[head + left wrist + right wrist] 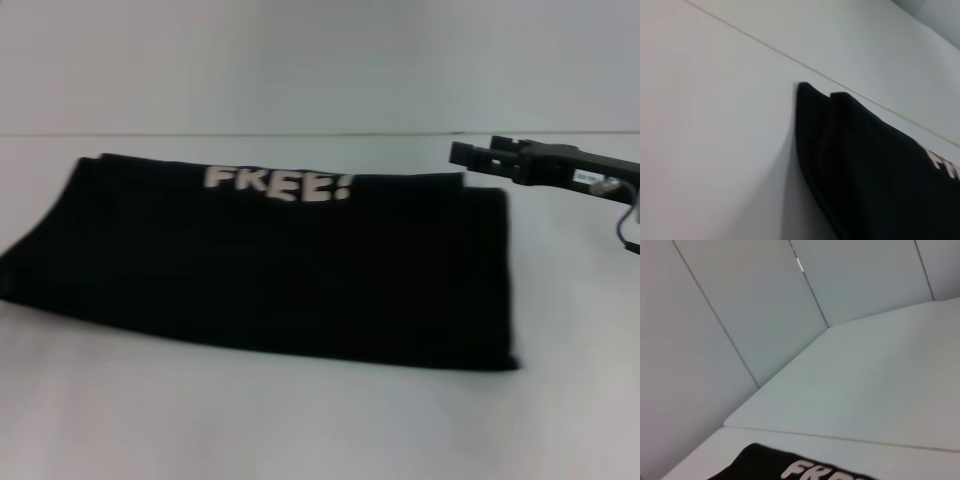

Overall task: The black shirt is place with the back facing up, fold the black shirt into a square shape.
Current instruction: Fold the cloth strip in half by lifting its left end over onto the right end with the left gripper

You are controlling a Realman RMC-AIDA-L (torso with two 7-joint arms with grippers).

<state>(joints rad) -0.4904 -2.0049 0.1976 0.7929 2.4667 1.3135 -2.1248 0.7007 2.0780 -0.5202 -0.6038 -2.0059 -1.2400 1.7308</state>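
The black shirt (280, 270) lies on the white table (300, 420), folded into a long wide band, its near left end held up by my left gripper. White "FREE!" lettering (278, 185) shows along its far edge. My right gripper (472, 153) hovers just past the shirt's far right corner, pointing left, open with nothing between its fingers. The left wrist view shows one end of the shirt (865, 170) with stacked folded layers at its corner. The right wrist view catches the shirt's far edge (765, 462) and part of the lettering (810, 471). My left gripper is out of view.
A thin seam (300, 134) crosses the table behind the shirt. White wall panels (740, 315) rise beyond the table's far corner. Bare white tabletop (715, 150) surrounds the shirt.
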